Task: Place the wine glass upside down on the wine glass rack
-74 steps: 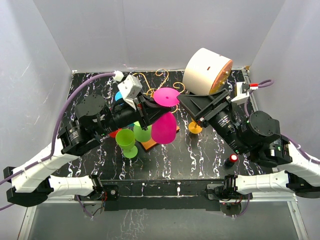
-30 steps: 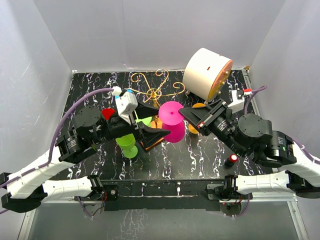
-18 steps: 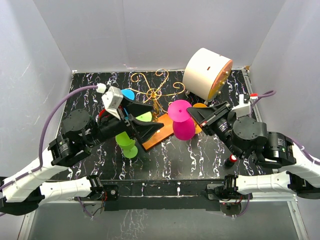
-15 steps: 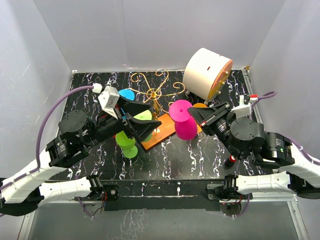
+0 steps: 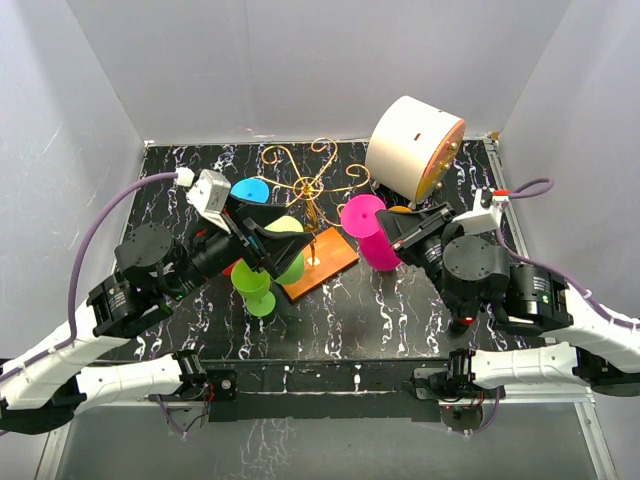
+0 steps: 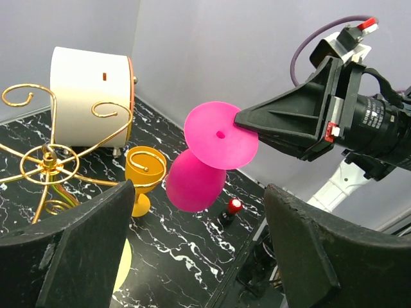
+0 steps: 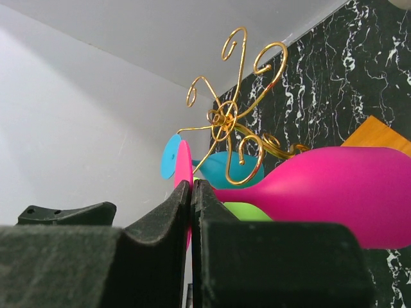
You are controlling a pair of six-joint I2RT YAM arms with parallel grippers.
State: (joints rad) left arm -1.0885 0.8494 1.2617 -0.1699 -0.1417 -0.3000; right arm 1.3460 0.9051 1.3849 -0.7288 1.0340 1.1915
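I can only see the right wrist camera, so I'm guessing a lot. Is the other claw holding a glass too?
Observer: No, the left claw is wide open and empty.
Operator: Is anything hiding near my pink glass?
Observer: Yes, an orange glass stands upright on the table close beside the pink wine glass, in front of the big white cylinder.
Operator: Am I over the rack yet?
Observer: Not yet. From above, your glass hangs to the right of the wine glass rack, off the side of its wooden base.
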